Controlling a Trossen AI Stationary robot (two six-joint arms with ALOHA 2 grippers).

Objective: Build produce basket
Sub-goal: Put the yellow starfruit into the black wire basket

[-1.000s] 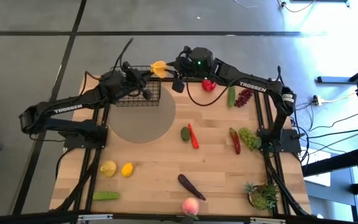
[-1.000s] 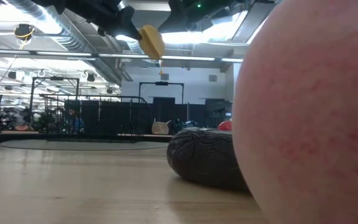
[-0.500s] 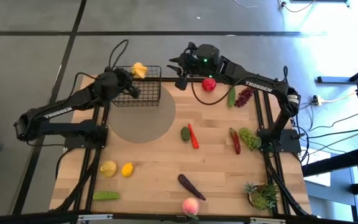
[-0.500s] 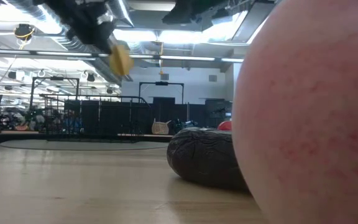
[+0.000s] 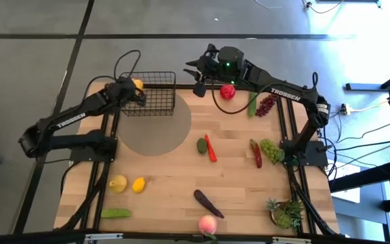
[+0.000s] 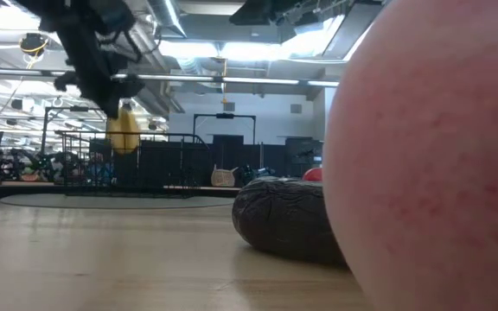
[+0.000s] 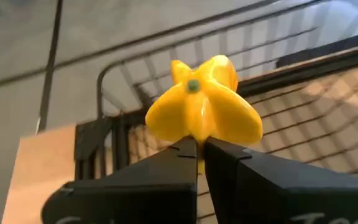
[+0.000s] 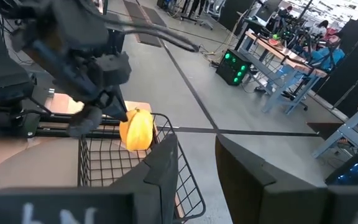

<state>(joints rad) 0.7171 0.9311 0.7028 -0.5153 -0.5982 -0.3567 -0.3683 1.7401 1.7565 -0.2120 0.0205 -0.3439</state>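
Observation:
A yellow star-shaped fruit [image 5: 137, 85] hangs over the far left corner of the black wire basket [image 5: 153, 96], with my left gripper [image 5: 131, 89] shut on it. The low view shows the same fruit [image 6: 124, 130] under the dark gripper, and the right wrist view shows it [image 8: 135, 129] at the basket's rim. The basket stands at the table's far left, its near part on a round grey mat [image 5: 156, 130]. My right gripper [image 5: 195, 76] hovers open just right of the basket, with nothing between its fingers [image 8: 161, 163]. My left gripper pinches the yellow fruit's near end [image 7: 197, 138] between its two fingertips, only at their free ends. The fingers slant down from the table's left side. The fruit sticks out beyond them, lifted clear above the basket's far left corner.
A red apple [image 5: 227, 92], cucumber [image 5: 252, 105] and purple grapes [image 5: 266, 105] lie far right. Chilies [image 5: 210, 148] and green grapes [image 5: 271, 150] lie mid-table. Lemons [image 5: 138, 184], an eggplant [image 5: 207, 202], a peach [image 5: 208, 224] and a potted plant [image 5: 286, 213] lie near the front edge.
My left gripper has carried the yellow fruit from beyond the basket's far right corner toward the table's left edge and downward, tipping its fingers downward as it went. The fruit now hangs over the basket's far left corner.

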